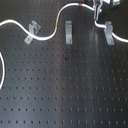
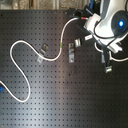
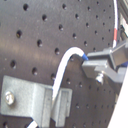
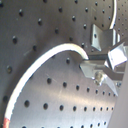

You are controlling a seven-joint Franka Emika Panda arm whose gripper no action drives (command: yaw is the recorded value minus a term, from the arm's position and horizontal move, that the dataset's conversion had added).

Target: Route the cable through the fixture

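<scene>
The white cable runs from the first exterior view's left past a slanted clip, its green band and its red band, up to my gripper. The gripper is shut on the cable. Past the gripper, the cable loops down and crosses the top of the fixture, the upright clip on the first exterior view's right. In the first wrist view the cable lies in the slot of the fixture, just in front of the gripper. The second wrist view shows the cable arching into the gripper.
A twin upright clip stands between the slanted clip and the fixture, with the cable passing beside it. Everything sits on a black perforated board. The cable's slack curls off the first exterior view's left edge. The white arm hangs over the board's far right.
</scene>
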